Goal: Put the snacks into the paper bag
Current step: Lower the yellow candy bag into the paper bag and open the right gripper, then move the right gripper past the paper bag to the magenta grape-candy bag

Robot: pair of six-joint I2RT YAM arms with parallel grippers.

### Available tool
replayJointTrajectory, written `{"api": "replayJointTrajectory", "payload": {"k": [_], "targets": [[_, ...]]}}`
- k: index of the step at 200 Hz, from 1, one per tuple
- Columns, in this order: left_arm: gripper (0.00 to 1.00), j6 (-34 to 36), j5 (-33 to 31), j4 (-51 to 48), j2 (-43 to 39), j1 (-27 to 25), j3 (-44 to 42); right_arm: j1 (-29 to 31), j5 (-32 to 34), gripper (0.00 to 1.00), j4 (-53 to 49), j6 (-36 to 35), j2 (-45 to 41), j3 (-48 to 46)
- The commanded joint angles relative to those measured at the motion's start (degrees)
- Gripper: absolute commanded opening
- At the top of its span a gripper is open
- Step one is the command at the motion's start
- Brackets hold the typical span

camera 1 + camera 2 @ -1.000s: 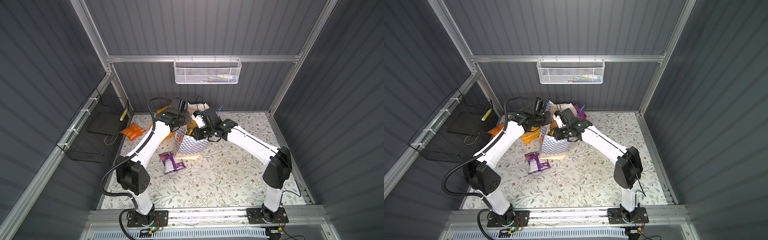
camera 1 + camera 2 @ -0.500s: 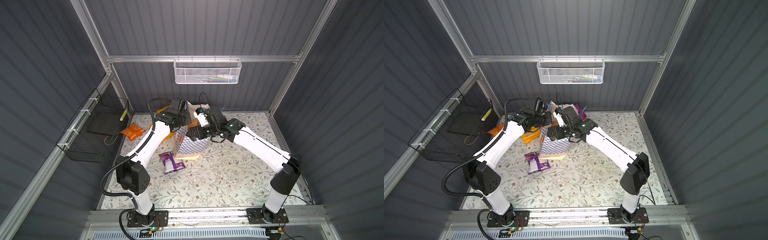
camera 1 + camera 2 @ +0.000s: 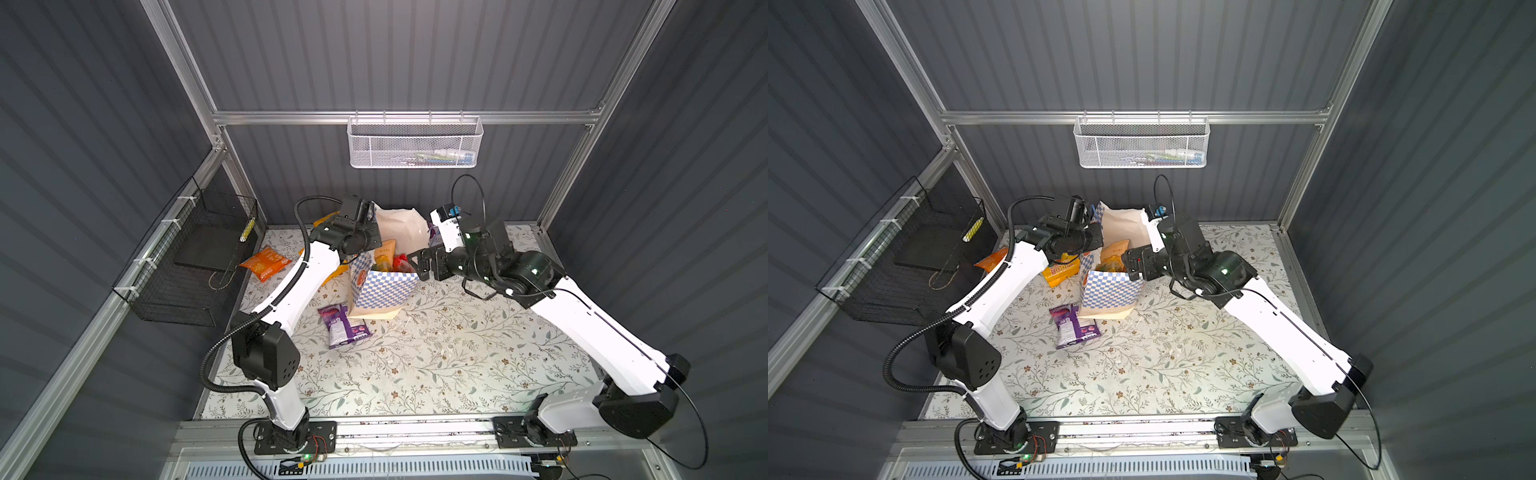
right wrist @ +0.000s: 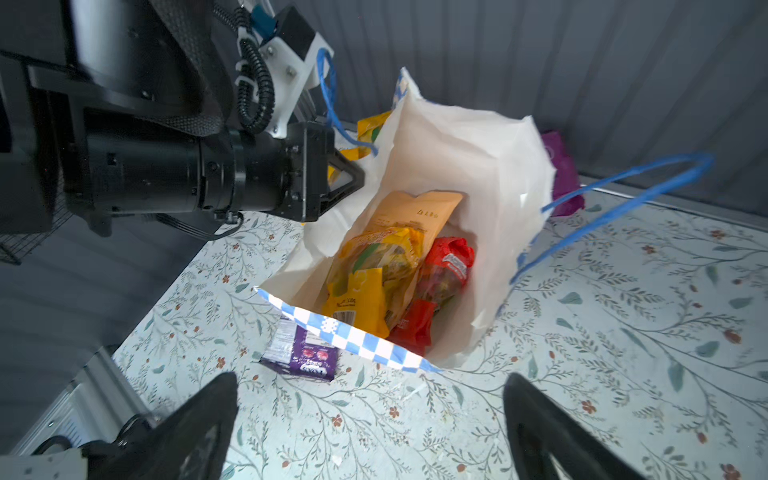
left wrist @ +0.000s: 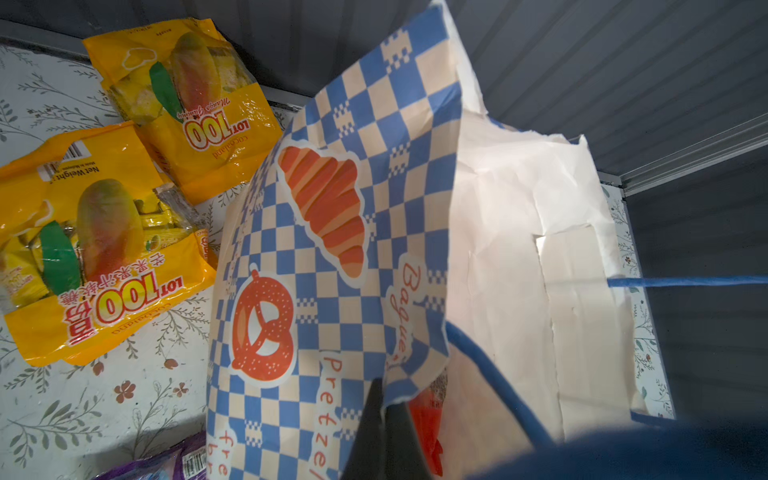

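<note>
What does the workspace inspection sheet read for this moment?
Surface: floral tabletop, lying flat.
Job's things: paper bag standing open, holding tan pouch, yellow packet, red packet; outside lie two more yellow packets, purple packet, orange packet.
Clutter: purple item behind the bag, unidentified.
Grippers: left gripper shut on the bag's rim; right gripper open, empty, beside the bag's mouth.
Cables: black conduit runs along the left arm.
Surroundings: white mesh basket on back wall; black wire basket on left wall.

We see a blue-and-white checkered bag (image 3: 384,286) with orange logos (image 5: 262,328), yellow packets (image 5: 104,249), a red packet (image 4: 446,266), a purple packet (image 3: 1071,326), and a floral tabletop (image 3: 436,365).
</note>
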Motion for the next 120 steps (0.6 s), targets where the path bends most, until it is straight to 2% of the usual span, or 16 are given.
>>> {"api": "replayJointTrajectory", "payload": {"k": [1,28,57,79,120], "targets": [[0.0,0.38,-1.53,-3.8,0.76,-0.19,0.78,-0.9,8.07,0.99,3.55,-0.02,-3.41,-6.63],[0.0,0.8,-2.73,-4.17,0.67,-0.22,0.83,-4.35,8.33,0.99,10.75,2.4,-7.04,-14.53],[0.0,0.73,-4.37,-4.42,0.13,-0.2,0.67,-9.72,5.51,0.99,18.4,4.71,-7.55,-20.53],[0.0,0.75,-5.32,-4.64,-0.27,-0.2,0.83,-13.78,2.34,0.99,25.64,7.68,-6.36,-25.65],[0.0,-0.42,-8.45,-5.07,-0.91,-0.19,0.14,-18.43,-2.06,0.99,34.27,10.45,-1.03,-29.7]]}}
